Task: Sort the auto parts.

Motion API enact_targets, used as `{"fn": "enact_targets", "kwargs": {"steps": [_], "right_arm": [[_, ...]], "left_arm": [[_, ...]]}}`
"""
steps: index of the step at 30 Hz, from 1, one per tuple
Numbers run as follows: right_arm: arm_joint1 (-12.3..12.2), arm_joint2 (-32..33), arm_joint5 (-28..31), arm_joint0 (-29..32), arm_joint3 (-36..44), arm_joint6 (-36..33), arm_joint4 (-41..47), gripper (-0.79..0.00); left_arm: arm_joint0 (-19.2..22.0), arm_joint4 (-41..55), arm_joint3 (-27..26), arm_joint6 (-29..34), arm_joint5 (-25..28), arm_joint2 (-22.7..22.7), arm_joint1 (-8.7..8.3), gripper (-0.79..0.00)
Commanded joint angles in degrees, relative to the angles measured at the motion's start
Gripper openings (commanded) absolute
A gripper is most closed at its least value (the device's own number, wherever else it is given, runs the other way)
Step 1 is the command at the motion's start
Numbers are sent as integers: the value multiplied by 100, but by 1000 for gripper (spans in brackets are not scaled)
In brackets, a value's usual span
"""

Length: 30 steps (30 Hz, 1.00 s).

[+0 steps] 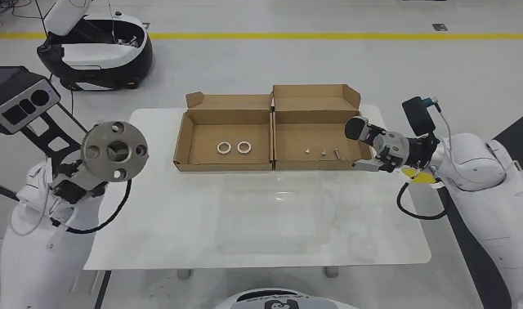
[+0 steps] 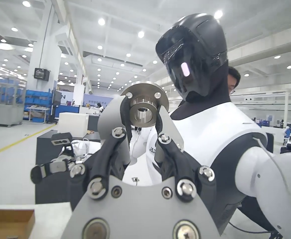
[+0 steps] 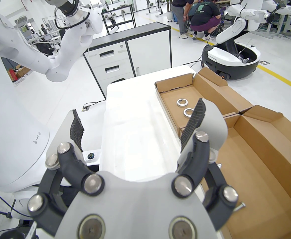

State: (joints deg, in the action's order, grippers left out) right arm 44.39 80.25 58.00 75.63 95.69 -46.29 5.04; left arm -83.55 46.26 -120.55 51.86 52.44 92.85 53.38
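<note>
Currently the round grey metal flange [image 1: 117, 151] with bolt holes is clamped by its hub in my left gripper [image 2: 142, 111], raised at the left of the top view over the white table's [image 1: 163, 227] edge, well apart from the boxes. I judge this the carry step: next I swing it toward the open brown cardboard box [image 1: 181, 141] holding two silver rings [image 1: 223, 147], or the neighbouring box [image 1: 294, 141] with small bolts [image 1: 324, 153], and lower before releasing. My right gripper [image 1: 360, 148] hangs wide and empty beside that bolt box.
</note>
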Motion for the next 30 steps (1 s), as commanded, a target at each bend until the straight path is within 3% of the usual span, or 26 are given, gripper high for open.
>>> {"fn": "enact_targets", "kwargs": {"steps": [1,7,16,30], "right_arm": [[0,0,0,0,0,0,0,0],[0,0,0,0,0,0,0,0],[0,0,0,0,0,0,0,0],[0,0,0,0,0,0,0,0]], "left_arm": [[-17,-158,12,44,-45,54,-4,-785],[-56,-298,-4,57,-58,120,-4,-785],[14,515,-46,-5,3,-77,22,-785],[26,489,10,80,-82,-55,20,-785]]}}
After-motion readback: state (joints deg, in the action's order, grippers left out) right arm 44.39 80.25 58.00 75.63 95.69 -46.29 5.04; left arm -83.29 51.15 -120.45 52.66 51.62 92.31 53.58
